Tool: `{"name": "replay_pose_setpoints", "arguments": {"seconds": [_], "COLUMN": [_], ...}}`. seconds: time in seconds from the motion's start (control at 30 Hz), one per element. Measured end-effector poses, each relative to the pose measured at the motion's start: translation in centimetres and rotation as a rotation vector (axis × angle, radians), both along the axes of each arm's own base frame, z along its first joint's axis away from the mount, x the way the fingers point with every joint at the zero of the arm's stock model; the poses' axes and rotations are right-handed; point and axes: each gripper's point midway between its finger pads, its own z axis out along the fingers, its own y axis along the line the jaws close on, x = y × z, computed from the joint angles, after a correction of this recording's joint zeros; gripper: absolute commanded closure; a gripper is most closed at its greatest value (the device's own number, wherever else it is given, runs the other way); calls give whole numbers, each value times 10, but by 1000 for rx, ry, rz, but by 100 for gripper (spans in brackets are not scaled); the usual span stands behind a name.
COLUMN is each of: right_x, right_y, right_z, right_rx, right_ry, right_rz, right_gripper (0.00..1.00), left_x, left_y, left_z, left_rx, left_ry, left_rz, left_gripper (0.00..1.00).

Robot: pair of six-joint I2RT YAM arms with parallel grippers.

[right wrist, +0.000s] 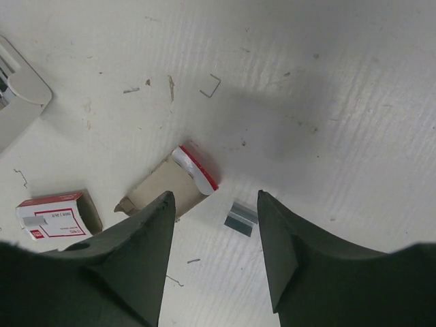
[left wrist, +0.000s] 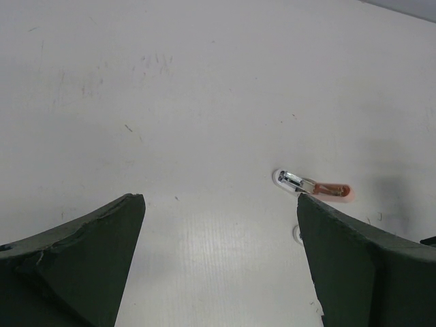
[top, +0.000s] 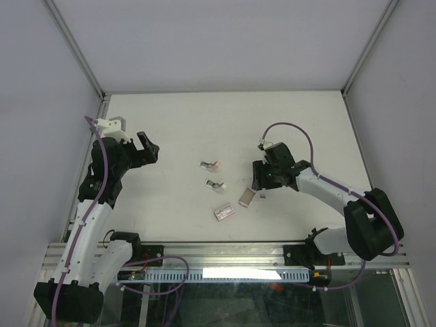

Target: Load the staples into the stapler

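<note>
The staples [right wrist: 242,218], a short grey metal strip, lie flat on the table between the fingertips of my right gripper [right wrist: 214,194], touching neither. That gripper [top: 257,182] is open and holds nothing, hovering low over the staples [top: 261,195]. The stapler [top: 212,165], tiny, pink and white, lies at the table's middle. In the left wrist view the stapler [left wrist: 313,185] shows a chrome end and an orange-pink end. My left gripper [top: 148,146] hangs wide open and empty, well left of the stapler; its fingers [left wrist: 88,252] frame bare table.
A grey-brown sleeve [right wrist: 160,191] with a red-and-white flap lies just left of the staples. A flat red-and-white box [top: 223,212] sits nearer the front edge. A small white-and-grey piece [top: 216,184] lies just in front of the stapler. Loose single staples dot the table.
</note>
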Motion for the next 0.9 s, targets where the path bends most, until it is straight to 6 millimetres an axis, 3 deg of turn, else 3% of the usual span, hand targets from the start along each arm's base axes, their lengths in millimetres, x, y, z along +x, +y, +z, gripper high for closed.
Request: {"name": "replay_pose_setpoints", "arguments": {"seconds": [0.63, 0.9], "right_x": [-12, -20], "right_y": [-1, 4], "right_z": [-24, -24], "right_rx": [-17, 14], "right_ry": [104, 145], "right_rz": [-21, -23], "right_gripper": [45, 45], "left_x": [0, 1], "left_y": [0, 0], "left_z": [0, -2], "left_rx": [0, 1], "left_ry": [1, 5], "left_rz": [-1, -1], "left_gripper": [1, 1]}}
